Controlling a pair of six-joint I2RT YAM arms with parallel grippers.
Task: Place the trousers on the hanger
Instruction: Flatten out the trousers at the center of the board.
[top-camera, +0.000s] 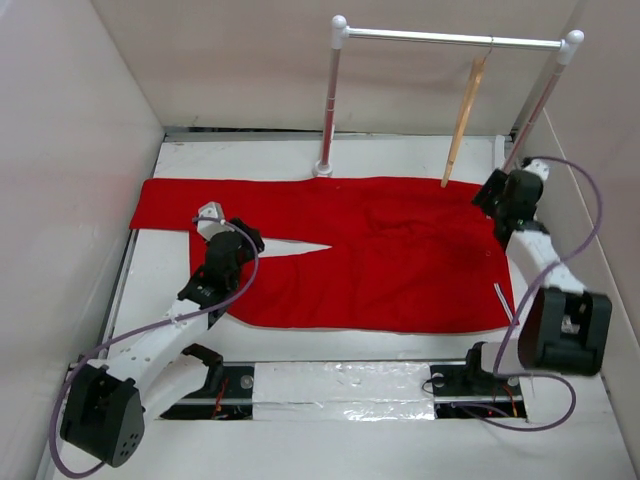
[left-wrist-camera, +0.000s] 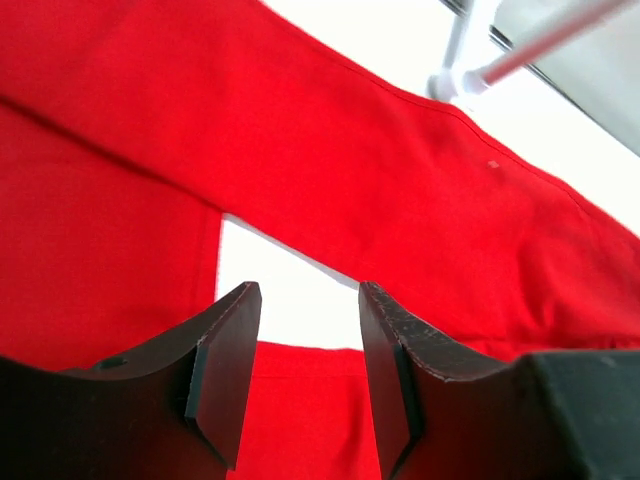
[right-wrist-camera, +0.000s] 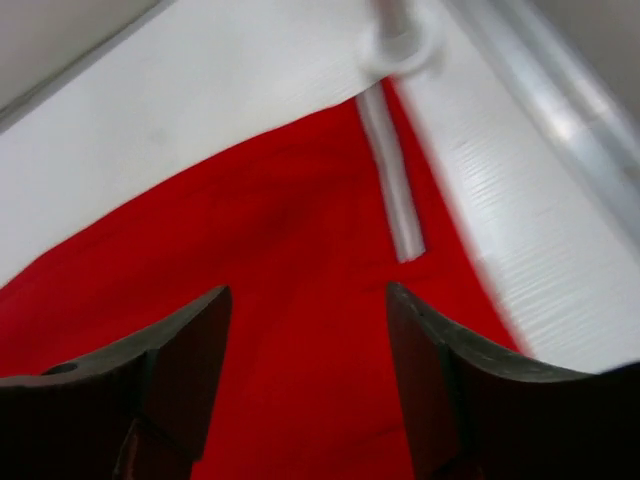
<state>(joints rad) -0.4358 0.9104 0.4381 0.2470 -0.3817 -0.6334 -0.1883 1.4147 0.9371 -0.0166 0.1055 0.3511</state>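
The red trousers (top-camera: 380, 250) lie flat on the table, waistband to the right, legs to the left with a narrow gap between them. The wooden hanger (top-camera: 465, 115) hangs by its hook from the white rail (top-camera: 450, 38) at the back right. My left gripper (top-camera: 250, 240) is open and empty well above the legs, at the gap; the left wrist view shows its open gripper (left-wrist-camera: 309, 295) over the trousers (left-wrist-camera: 400, 190). My right gripper (top-camera: 492, 188) is open and empty over the waistband's far corner; its wrist view shows the open gripper (right-wrist-camera: 308, 293), the trousers (right-wrist-camera: 280, 260) and a white strip (right-wrist-camera: 395, 190).
The rail's left post stands on a foot (top-camera: 322, 168) at the trousers' far edge, also in the left wrist view (left-wrist-camera: 452, 85). Its right post's foot (right-wrist-camera: 400, 40) is just beyond my right gripper. White walls close the table on three sides.
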